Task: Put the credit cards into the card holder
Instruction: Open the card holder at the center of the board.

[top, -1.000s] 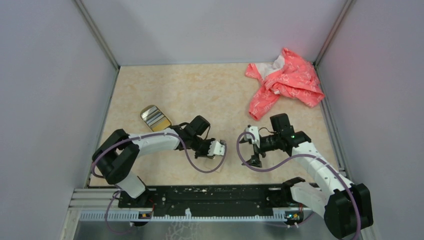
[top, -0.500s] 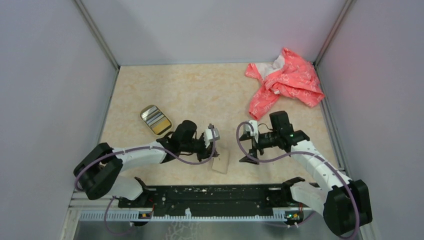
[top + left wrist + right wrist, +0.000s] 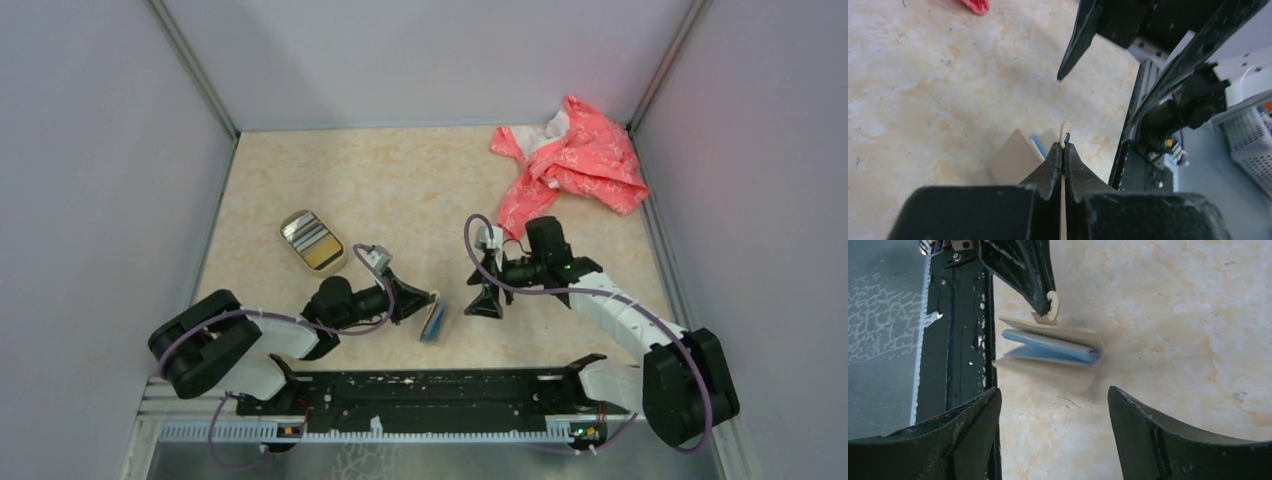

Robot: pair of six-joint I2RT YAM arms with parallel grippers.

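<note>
At the left of the desk [image 3: 400, 180], an oval dish [image 3: 297, 216] holds the credit cards [image 3: 314, 240]. They look thin, stiff and slick, best pinched by an edge. To its right the left pincer [image 3: 1064, 147] is clamped tight on the snap tab [image 3: 1052, 303] of the card holder [image 3: 1048, 352], a light, floppy wallet standing ajar near the front edge. The right pincer [image 3: 1052, 391] hovers over it, spread wide and gripping nothing. The holder's free side looks the place to grasp.

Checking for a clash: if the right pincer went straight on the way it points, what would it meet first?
Probably the half-open beige folding card holder, blue showing inside, which the shut left pincer holds by its snap tab; depth is unclear.
</note>
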